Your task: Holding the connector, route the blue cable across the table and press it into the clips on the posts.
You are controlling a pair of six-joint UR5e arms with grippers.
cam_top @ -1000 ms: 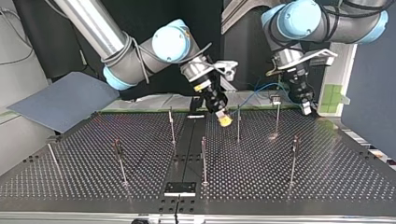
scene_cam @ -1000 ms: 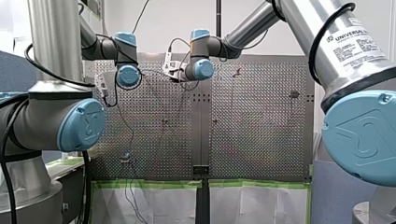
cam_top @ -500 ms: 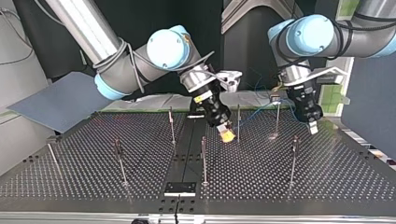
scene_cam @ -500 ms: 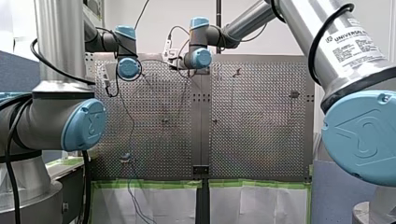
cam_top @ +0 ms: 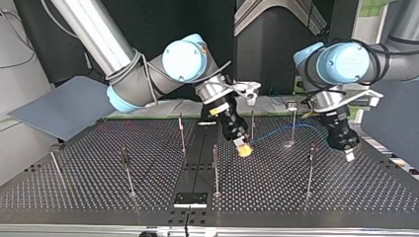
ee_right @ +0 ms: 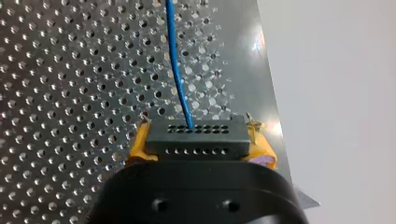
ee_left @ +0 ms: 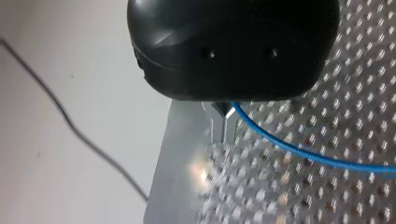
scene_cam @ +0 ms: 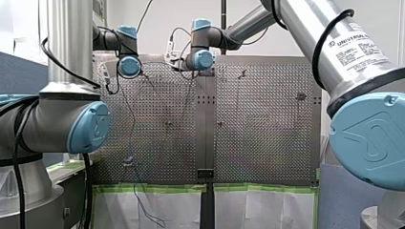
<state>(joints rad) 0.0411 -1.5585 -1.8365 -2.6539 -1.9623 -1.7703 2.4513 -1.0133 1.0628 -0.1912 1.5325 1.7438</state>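
Right gripper (ee_right: 198, 135): the yellow pads (ee_right: 262, 150) are clamped on the two short ends of the black connector (ee_right: 194, 141), and the hold looks square. The blue cable (ee_right: 176, 70) leaves the connector's outer face and runs straight ahead of the fingers over the perforated table (ee_right: 70, 70).

Left gripper (ee_left: 223, 122): the metal fingers are closed to a narrow tip. The cable emerges from between them and leads off to one side, so this gripper is judged to be pinching the cable, not the connector.

Reference: the post (cam_top: 293, 121) with the pale clip (cam_top: 291, 105) at its top, in the top view.
- **Ends:** the connector end sits to that post's left, the left gripper to its right.
- **Long axis:** the cable runs between them and crosses the post about midway up its shaft, a little below the clip.
- **Not determinable:** whether the cable passes in front of or behind the shaft.

Judgement: the span must rise to the clip's height before it can be pressed in. Neither gripper is clearly nearer the post.
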